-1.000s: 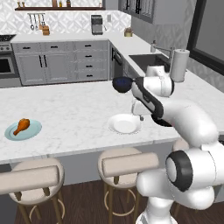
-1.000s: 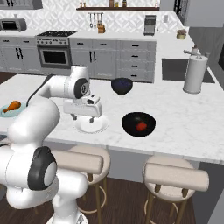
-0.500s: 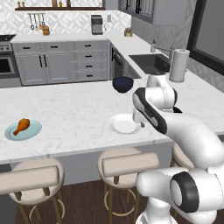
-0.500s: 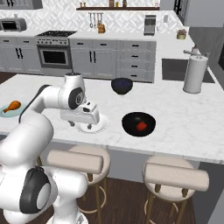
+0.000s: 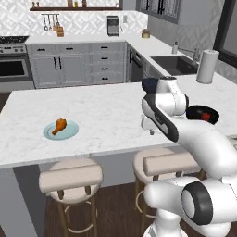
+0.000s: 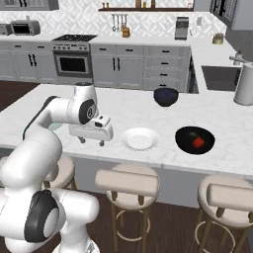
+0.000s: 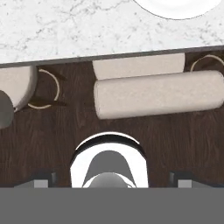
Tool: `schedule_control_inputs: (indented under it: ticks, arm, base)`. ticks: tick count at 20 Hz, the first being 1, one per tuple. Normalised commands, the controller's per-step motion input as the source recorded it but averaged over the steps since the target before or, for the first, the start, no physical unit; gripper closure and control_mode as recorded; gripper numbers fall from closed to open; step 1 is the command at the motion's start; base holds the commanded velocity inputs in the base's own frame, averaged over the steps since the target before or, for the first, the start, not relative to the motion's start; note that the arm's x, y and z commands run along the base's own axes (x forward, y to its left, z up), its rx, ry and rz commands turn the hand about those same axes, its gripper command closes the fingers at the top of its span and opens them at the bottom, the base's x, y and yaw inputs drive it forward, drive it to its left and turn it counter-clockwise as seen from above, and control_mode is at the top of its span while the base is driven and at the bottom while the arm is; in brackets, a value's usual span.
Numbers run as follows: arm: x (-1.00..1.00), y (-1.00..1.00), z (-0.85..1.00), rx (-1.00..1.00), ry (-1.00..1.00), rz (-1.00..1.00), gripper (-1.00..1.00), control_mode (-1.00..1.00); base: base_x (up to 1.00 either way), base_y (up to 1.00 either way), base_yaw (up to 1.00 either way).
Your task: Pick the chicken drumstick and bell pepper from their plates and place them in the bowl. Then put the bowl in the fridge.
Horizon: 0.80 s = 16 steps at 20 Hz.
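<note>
One chicken drumstick point(image 5: 59, 125), one bell pepper point(image 6: 198, 142), one bowl point(image 6: 166, 96), two plates point(image 6: 140, 139); jaws apart, empty.

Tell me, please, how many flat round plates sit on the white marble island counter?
3: a pale teal round plate at the left end, holding the orange-brown drumstick; a white plate mid-counter; a glossy black plate right of it, holding the red pepper. The arm may hide more.

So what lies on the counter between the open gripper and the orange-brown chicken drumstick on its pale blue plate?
Nothing: in the left base view the white marble counter is bare between the gripper and the drumstick on the plate.
</note>
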Motion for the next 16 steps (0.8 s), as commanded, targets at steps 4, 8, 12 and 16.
schedule_control_inputs:
  ticks: [4, 8, 12, 16]
  arm:
    - [0.0, 0.0, 0.0, 0.0, 0.0, 0.0, -1.0, 1.0]
    - [0.0, 0.0, 0.0, 0.0, 0.0, 0.0, -1.0, 1.0]
    - [0.0, 0.0, 0.0, 0.0, 0.0, 0.0, -1.0, 1.0]
    - [0.0, 0.0, 0.0, 0.0, 0.0, 0.0, -1.0, 1.0]
  base:
    - [0.31, 0.51, 0.0]
    - [0.4, -0.49, 0.0]
    - [0.53, -0.46, -0.02]
    - [0.69, 0.11, -0.04]
